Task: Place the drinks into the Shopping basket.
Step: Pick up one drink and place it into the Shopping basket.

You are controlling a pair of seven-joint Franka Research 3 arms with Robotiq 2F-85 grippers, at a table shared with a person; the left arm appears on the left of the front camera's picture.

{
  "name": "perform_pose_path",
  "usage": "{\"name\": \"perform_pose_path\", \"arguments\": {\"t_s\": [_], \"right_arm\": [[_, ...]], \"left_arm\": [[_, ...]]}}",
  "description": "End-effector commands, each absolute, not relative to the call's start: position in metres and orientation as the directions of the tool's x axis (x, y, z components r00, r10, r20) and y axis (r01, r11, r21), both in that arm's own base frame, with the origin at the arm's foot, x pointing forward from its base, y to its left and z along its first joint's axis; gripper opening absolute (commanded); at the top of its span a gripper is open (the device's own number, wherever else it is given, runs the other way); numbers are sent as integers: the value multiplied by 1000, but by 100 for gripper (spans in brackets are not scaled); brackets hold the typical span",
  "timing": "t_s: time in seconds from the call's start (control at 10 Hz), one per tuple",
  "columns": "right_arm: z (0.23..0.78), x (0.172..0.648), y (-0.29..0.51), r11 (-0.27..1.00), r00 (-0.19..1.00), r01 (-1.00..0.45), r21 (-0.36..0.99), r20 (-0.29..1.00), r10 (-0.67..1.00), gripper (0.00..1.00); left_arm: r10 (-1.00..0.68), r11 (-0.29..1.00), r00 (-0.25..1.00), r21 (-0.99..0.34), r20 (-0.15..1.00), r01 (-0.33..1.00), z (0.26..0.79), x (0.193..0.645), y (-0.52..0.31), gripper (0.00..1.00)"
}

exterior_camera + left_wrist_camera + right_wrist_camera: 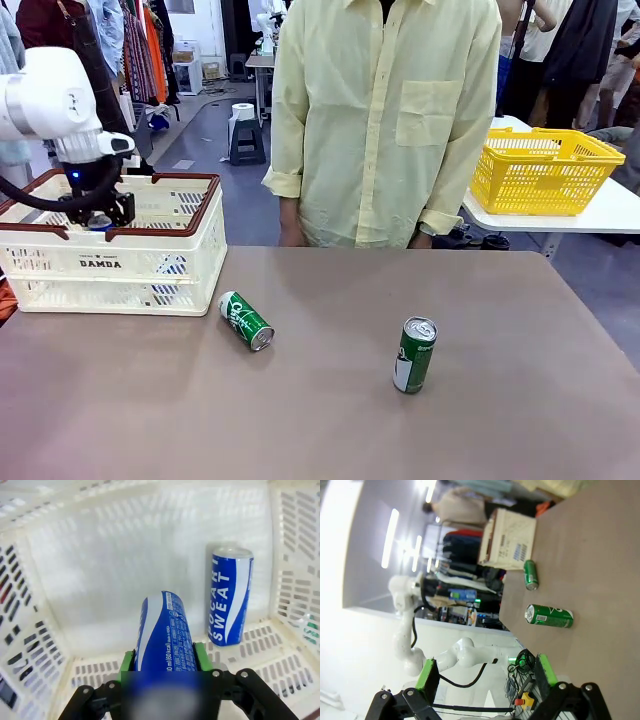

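Left gripper (100,215) is down inside the cream slotted basket (150,262), which has a dark brown rim and "DAMDA" printed on the side. On its wrist cam the green pads pinch a blue can (162,630) by its sides; the readable small print is "ml (60 kcal)". A second blue can (229,597) lies on its side in a corner of the basket, with white "POCARI SWEAT" running up it.

Two green cans are out on the table. The lying green can (246,320) is on its side just beside the basket's front corner. The standing green can (415,354) is mid-table, well apart from the basket. Their white lettering is too small to read.

Right gripper (486,672): jaws spread wide, nothing between them.

Tabletop (500,420) is matte grey-brown. A person in a pale yellow shirt (385,120) stands at the far edge. Behind on the right, a yellow mesh basket (545,170) sits on a white table (610,210). Clothes racks (140,40) are at back left.
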State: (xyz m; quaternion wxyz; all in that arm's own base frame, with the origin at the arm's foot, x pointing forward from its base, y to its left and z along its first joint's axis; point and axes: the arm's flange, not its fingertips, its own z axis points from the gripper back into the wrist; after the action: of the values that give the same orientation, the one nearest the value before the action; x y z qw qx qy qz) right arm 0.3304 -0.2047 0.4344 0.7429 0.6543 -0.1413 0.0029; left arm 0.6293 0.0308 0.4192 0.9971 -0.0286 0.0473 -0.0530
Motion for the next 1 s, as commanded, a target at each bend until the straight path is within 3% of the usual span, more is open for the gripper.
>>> {"name": "perform_pose_path", "arguments": {"t_s": [0.0,0.1,0.2,0.3,0.6,0.9], "right_arm": [[440,331,-203,134,962,-175,975,199,-190,100],[440,331,-203,134,962,-175,975,199,-190,100],[440,331,-203,134,962,-175,975,199,-190,100],[440,331,-203,134,962,-175,975,199,-190,100],[440,331,-203,134,962,-175,975,199,-190,100],[440,331,-203,134,962,-175,975,199,-190,100]], "left_arm": [[-97,993,991,-82,-89,90,420,624,28,0],[-91,993,991,-79,-96,84,419,623,27,2],[-91,994,990,-75,-105,84,422,623,24,60],[-94,993,990,-86,-103,86,425,622,24,100],[-100,992,993,-79,-62,95,443,614,16,100],[-48,983,993,-173,109,66,531,562,14,100]]}}
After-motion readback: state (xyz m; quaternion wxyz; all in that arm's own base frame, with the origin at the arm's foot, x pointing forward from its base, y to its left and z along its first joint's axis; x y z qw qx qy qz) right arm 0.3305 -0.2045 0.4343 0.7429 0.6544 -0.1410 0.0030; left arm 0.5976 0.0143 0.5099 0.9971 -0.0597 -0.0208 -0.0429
